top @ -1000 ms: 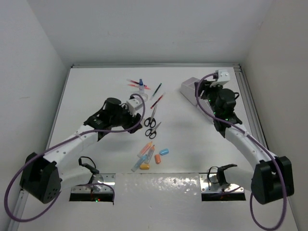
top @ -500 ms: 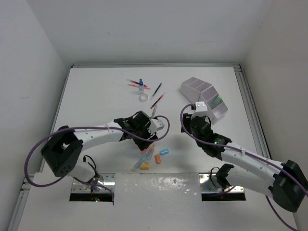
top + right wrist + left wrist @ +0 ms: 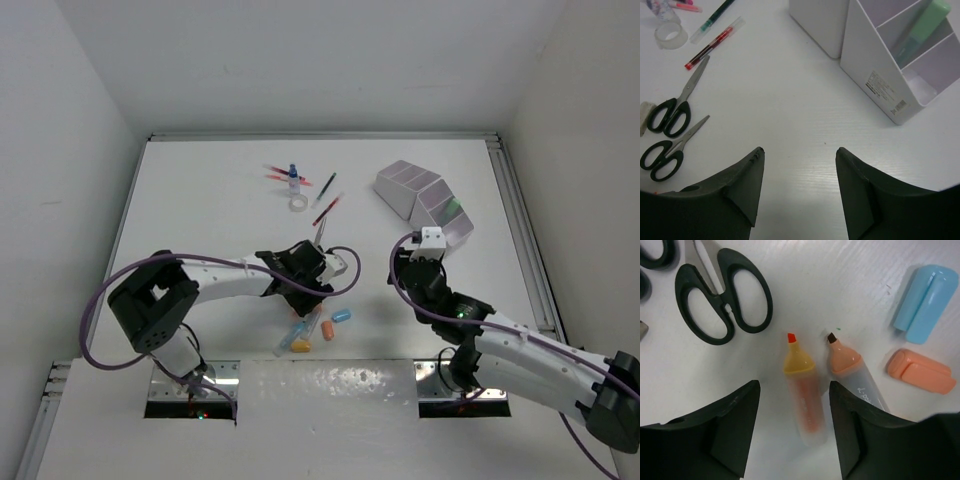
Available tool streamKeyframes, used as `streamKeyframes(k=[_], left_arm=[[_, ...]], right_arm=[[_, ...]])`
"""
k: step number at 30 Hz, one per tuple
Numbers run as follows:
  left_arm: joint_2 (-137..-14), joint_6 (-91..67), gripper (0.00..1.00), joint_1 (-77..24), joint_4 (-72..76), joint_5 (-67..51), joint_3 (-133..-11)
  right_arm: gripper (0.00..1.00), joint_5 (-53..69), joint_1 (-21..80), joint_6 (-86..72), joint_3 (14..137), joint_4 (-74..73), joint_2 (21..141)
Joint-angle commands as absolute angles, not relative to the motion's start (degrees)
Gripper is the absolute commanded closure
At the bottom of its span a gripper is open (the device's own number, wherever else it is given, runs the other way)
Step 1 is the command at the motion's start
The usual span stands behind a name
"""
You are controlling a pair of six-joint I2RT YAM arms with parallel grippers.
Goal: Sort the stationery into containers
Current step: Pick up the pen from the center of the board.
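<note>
Two sets of jaws are gaping wide.
Left gripper (image 3: 794, 389) is straddling an orange highlighter (image 3: 804, 397); right gripper (image 3: 799, 156) is facing the organiser (image 3: 875, 75) at one o'clock.

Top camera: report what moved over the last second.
The left gripper came nearward from near the tape ring to straddle an orange highlighter, open. The right gripper withdrew nearward from over the organiser, open and empty. The pens and blue cap stayed put.
</note>
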State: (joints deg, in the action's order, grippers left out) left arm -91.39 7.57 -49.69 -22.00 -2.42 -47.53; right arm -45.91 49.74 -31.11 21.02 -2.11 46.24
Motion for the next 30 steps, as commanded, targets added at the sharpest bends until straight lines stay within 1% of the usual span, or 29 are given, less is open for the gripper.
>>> streamKeyframes(k=[1, 2, 4, 5, 7, 11, 14, 15, 18, 22, 25, 26, 28, 30], left_arm=[[-92.8, 4.5, 0.47, -50.3, -19.7, 1.8, -48.9], [-92.8, 4.0, 0.50, -50.3, -19.9, 2.9, -49.0], [-92.9, 3.9, 0.54, -50.4, -20.0, 3.4, -49.1], [-92.8, 3.8, 0.59, -50.4, -20.2, 3.6, -49.1], [-93.1, 3.4, 0.62, -50.9, -20.9, 4.0, -49.6], [-93.4, 2.3, 0.61, -51.9, -22.7, 4.2, -50.7], [-93.8, 0.7, 0.54, -51.9, -25.7, 3.9, -53.0], [-94.2, 0.6, 0.54, -51.8, -26.7, 3.7, -53.5], [-95.0, -2.9, 0.56, -50.9, -30.3, 2.4, -54.6], [-95.9, -3.4, 0.62, -50.3, -29.3, 2.7, -54.3], [-96.4, -3.6, 0.64, -50.3, -30.2, 1.9, -54.5], [-96.5, -3.9, 0.64, -50.4, -30.9, 1.8, -54.7], [-96.3, -4.5, 0.59, -50.6, -32.6, 1.1, -54.6], [-96.1, -5.1, 0.58, -50.5, -33.0, 1.1, -53.7]], right_arm=[[0.42, -49.8, 50.1, -30.7, 20.3, -2.1, 43.4], [0.42, -49.9, 50.2, -29.8, 20.1, -1.8, 42.8], [0.41, -50.8, 50.1, -29.0, 20.0, -1.8, 42.0], [0.41, -50.9, 50.2, -28.1, 19.9, -1.8, 41.4], [0.41, -50.7, 50.2, -27.0, 19.9, -1.7, 41.2], [0.39, -50.5, 50.2, -26.3, 20.9, -3.7, 41.9], [0.38, -49.1, 50.2, -26.5, 21.3, -3.5, 42.4], [0.38, -48.4, 50.2, -26.3, 21.4, -3.3, 42.5], [0.38, -47.2, 50.2, -26.8, 21.7, -3.1, 43.6], [0.38, -46.2, 50.3, -27.2, 22.0, -2.6, 44.7], [0.38, -45.4, 50.3, -27.2, 22.2, -2.5, 44.9], [0.38, -45.4, 50.3, -27.0, 22.2, -2.5, 44.9], [0.37, -45.4, 50.4, -26.8, 22.3, -2.5, 44.9], [0.37, -45.4, 50.3, -26.7, 22.3, -2.4, 44.8]])
